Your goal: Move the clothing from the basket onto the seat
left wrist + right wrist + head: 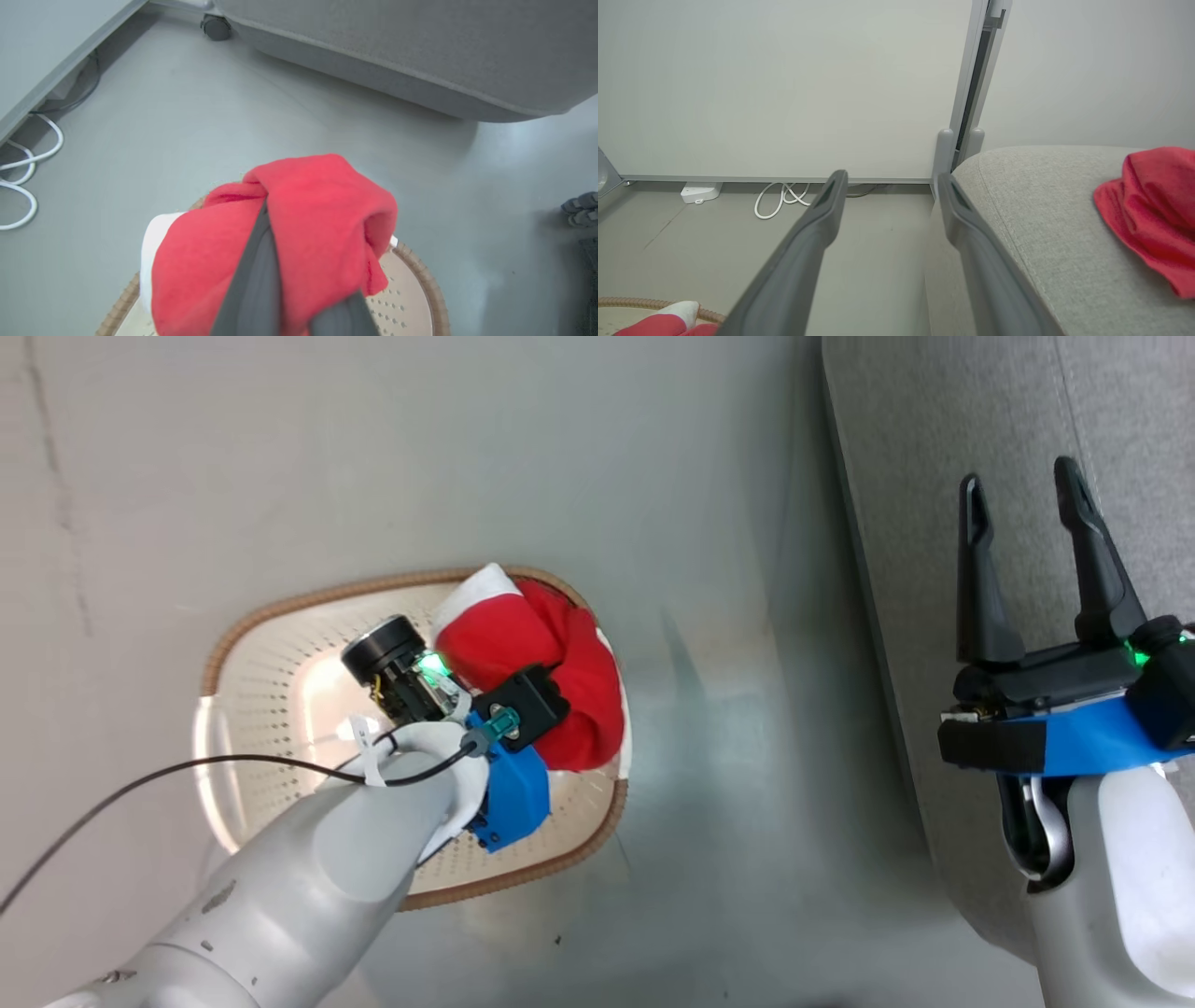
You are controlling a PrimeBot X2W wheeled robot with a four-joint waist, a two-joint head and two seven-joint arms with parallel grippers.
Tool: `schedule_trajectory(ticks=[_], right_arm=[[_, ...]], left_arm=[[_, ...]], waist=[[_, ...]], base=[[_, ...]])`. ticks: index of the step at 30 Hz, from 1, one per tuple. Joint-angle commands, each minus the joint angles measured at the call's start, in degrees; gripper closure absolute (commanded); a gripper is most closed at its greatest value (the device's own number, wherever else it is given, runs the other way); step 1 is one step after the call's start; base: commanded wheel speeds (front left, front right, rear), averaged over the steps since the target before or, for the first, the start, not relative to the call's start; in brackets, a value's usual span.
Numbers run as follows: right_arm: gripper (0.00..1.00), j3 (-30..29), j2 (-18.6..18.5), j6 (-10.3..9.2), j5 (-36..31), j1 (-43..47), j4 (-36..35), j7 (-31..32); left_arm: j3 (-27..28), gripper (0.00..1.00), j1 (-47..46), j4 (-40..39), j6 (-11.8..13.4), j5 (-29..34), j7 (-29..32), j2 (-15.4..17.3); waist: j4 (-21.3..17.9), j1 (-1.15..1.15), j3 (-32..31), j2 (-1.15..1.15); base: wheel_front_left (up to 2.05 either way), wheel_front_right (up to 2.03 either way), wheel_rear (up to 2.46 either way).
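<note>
Clothing (pixel 551 653) is about half moved, judging by where the two red pieces lie. One garment (pixel 1153 210) already rests on top of the seat (pixel 1041 219), back from its rounded front edge, bunched in a loose heap with nothing touching it.

The other garment (pixel 308 219) is pinched in the left gripper (pixel 299 261). Its fingers (pixel 254 280) are narrow and buried in the cloth, which wraps over them in a ball, with a white cuff hanging at one side. In the head view this bundle sits over the right part of the basket (pixel 252 728). I cannot tell whether it has fully cleared the rim, though it looks at rim height or just above. The perforated bottom of the basket shows bare where it is visible, so this seems to be the last piece in it.

The basket stands on the floor (pixel 700 523), with a strip of bare floor between it and the seat. The right gripper (pixel 1020 476) hangs over the near edge of the seat, fingers (pixel 808 242) wide and holding nothing.

What is left is to carry the held garment across that strip of floor and release it on the seat. Trailing cloth could catch the rim on the way out.
</note>
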Motion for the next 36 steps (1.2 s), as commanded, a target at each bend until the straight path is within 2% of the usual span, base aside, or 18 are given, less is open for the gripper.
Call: schedule_trajectory(ticks=[1, 13, 23, 36], right_arm=[[0.00, -0.10, -0.46, -0.06, -0.19, 1.14, 0.48, 0.00], [0.00, -0.85, -0.47, -0.06, -0.26, 6.77, 2.97, 0.00], [0.00, -1.15, -0.14, -0.06, -0.46, 12.25, 4.72, 0.00], [0.00, 0.14, 1.34, -0.06, -0.80, 18.53, 5.81, 0.00]], left_arm=[[1.41, 1.00, 1.63, -2.20, 0.53, -0.11, -0.27, 0.33], [10.49, 1.00, 10.38, -13.78, 2.21, 0.67, -0.28, 2.47], [16.29, 1.00, 14.63, -18.93, 2.50, 1.17, -0.28, 1.20], [20.39, 1.00, 15.94, -20.09, 1.85, 1.59, -0.28, -1.24]], waist=[[2.56, 0.01, -3.80, 0.00], [6.12, 0.01, -15.41, 0.00], [7.66, 0.01, -23.65, 0.00], [7.10, 0.01, -31.40, 0.00]], base=[[0.00, 0.00, 0.00], [0.00, 0.00, 0.00], [0.00, 0.00, 0.00], [0.00, 0.00, 0.00]])
